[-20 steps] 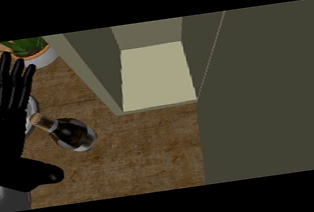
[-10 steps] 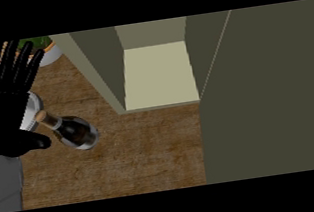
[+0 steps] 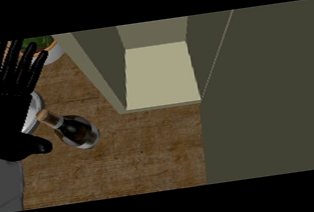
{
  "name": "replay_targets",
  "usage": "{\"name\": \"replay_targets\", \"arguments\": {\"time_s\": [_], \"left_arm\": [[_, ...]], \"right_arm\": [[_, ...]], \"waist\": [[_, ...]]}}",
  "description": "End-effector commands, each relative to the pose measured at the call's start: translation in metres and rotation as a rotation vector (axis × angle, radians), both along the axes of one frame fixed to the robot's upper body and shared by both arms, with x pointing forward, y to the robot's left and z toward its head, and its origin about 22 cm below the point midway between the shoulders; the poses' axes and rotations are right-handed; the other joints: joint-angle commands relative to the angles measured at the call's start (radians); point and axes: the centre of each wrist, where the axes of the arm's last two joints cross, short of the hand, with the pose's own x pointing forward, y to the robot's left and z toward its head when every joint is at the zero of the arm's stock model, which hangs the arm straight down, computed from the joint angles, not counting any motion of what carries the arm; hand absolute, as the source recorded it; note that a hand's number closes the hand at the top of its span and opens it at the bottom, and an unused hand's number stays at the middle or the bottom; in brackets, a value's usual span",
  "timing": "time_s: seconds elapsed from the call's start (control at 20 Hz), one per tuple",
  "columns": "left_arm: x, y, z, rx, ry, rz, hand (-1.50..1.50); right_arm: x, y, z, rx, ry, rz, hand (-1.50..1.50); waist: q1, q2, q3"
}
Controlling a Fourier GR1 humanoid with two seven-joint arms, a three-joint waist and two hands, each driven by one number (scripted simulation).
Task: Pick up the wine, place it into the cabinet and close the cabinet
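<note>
From the head view I see one hand (image 3: 1,112) at the left of the frame, glossy black, with a grey forearm below it running off the lower left corner. By its place in the frame I take it for the left hand. Its fingers (image 3: 17,67) are straight and fanned slightly apart, pointing toward the top of the frame, and the thumb (image 3: 28,146) sticks out to the right at the bottom of the palm. It holds nothing. The right hand does not show anywhere.

The wine (image 3: 70,129) sits just to the right of that thumb, in the left-middle of the frame. It is a dark glass bottle seen steeply from above, with a tan, cork-coloured top on its narrow neck toward the upper left and a round, shiny body toward the lower right. I cannot tell whether the thumb touches it (the two are very close, and the neck end runs right up to the palm's edge). It rests on the counter (image 3: 136,151), a brown surface with a coarse, woven-looking grain.

The cabinet (image 3: 159,75) stands open in the upper middle: flat olive-grey walls around a pale cream, rectangular floor. Its door (image 3: 277,91) is a large, plain, dark olive slab filling the right side of the frame.

At the upper left, behind the fingertips, a green leafy plant (image 3: 41,43) shows in a pale round pot.
</note>
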Motion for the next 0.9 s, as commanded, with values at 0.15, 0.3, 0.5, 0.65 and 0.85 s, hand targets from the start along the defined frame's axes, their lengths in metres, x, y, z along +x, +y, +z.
{"name": "replay_targets", "arguments": {"time_s": [0.15, 0.3, 0.5, 0.65, 0.85], "left_arm": [[-0.005, -0.008, -0.002, 0.01, 0.013, 0.01, -1.5], [-0.021, -0.013, 0.022, 0.011, 0.008, 0.026, -1.5], [-0.022, 0.005, 0.006, 0.032, 0.029, 0.043, -1.5], [-0.018, 0.01, -0.023, 0.022, 0.038, 0.058, -1.5], [-0.026, 0.015, -0.026, 0.04, 0.064, 0.09, -1.5]], "right_arm": [[0.004, -0.007, 0.018, -0.016, 0.015, 0.023, -1.5], [-0.009, 0.006, 0.012, -0.021, 0.015, 0.016, -1.5], [0.006, -0.004, 0.011, -0.011, 0.016, 0.013, -1.5], [0.003, 0.004, 0.014, -0.016, 0.027, 0.018, -1.5], [-0.017, -0.004, 0.017, -0.009, 0.012, 0.019, -1.5]], "waist": [[0.002, 0.0, 0.0], [0.002, -0.001, 0.0], [0.003, 0.0, 0.0], [0.002, 0.001, 0.0], [0.0, -0.001, 0.0]]}}
